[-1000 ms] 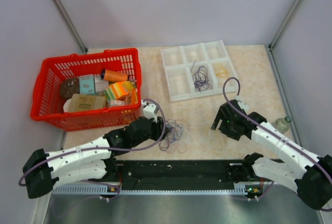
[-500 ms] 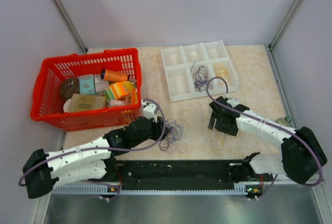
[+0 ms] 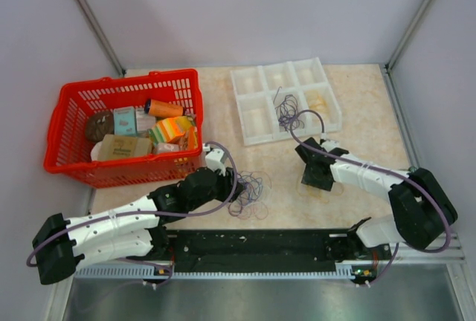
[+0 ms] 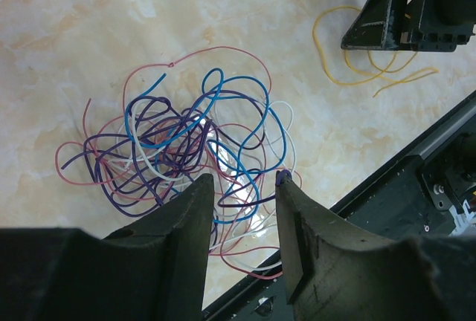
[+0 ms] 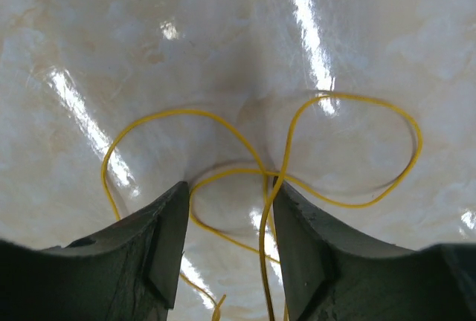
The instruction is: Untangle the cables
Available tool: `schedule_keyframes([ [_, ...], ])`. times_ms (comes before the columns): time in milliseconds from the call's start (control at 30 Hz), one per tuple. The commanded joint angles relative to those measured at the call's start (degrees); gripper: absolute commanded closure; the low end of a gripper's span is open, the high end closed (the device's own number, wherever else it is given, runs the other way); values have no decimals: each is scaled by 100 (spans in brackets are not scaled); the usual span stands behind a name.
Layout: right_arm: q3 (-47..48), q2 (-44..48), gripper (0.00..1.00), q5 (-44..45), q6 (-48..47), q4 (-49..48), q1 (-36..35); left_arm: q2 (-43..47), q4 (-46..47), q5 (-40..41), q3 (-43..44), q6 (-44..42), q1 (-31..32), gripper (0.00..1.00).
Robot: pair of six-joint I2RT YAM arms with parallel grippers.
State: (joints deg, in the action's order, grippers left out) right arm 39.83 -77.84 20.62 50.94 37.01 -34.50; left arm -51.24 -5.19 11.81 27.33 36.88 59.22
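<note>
A tangle of thin purple, blue, pink and white cables [image 3: 251, 193] lies near the table's front edge; the left wrist view shows it [image 4: 186, 150] spread on the marble. My left gripper [image 4: 242, 183] is open, well above the tangle, with the strands below its jaws. A single yellow cable [image 5: 260, 165] lies looped on the table to the right [image 3: 321, 191]. My right gripper [image 5: 227, 187] is open, straddling the yellow loops right above them. More purple cable [image 3: 288, 111] lies in the white tray.
A white compartment tray [image 3: 253, 83] stands at the back centre. A red basket [image 3: 68, 159] with boxes stands at the left. A small bottle [image 3: 407, 176] sits at the right edge. The black base rail [image 3: 253, 243] runs along the front.
My right gripper has moved left and toward the tray, then come down over the yellow cable. The left arm and the tangle have not visibly moved.
</note>
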Motion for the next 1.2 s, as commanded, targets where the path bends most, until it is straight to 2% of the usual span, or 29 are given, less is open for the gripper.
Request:
schedule_keyframes([
  [0,33,-231,51,337,188,-151,-153,-8,186,-12,237,257,-16,56],
  [33,-2,-214,53,433,267,-159,-214,-8,81,-30,307,284,-7,56],
  [100,-63,-266,76,565,390,-247,-294,-43,-61,-74,396,416,-7,56],
  [133,-98,-327,84,574,425,-300,-303,-44,-61,-48,378,503,-7,55],
  [267,-2,-206,89,741,444,-353,-381,-52,-17,-74,395,548,-7,54],
  [333,85,127,100,838,190,-432,-417,-44,-105,-56,483,539,-16,53],
  [533,753,1384,100,970,-803,-423,-277,106,-228,49,449,495,-16,52],
  [667,1472,1737,100,1075,-1409,-493,-49,115,-202,84,448,434,-16,52],
  [800,2176,1545,100,988,-2340,-1063,478,97,-175,145,510,320,-7,52],
  [867,2528,1265,100,516,-2675,-1441,847,80,-167,172,545,250,-7,51],
  [1167,4531,-159,100,-313,-3309,-2067,1622,9,-114,190,659,126,-16,51],
])
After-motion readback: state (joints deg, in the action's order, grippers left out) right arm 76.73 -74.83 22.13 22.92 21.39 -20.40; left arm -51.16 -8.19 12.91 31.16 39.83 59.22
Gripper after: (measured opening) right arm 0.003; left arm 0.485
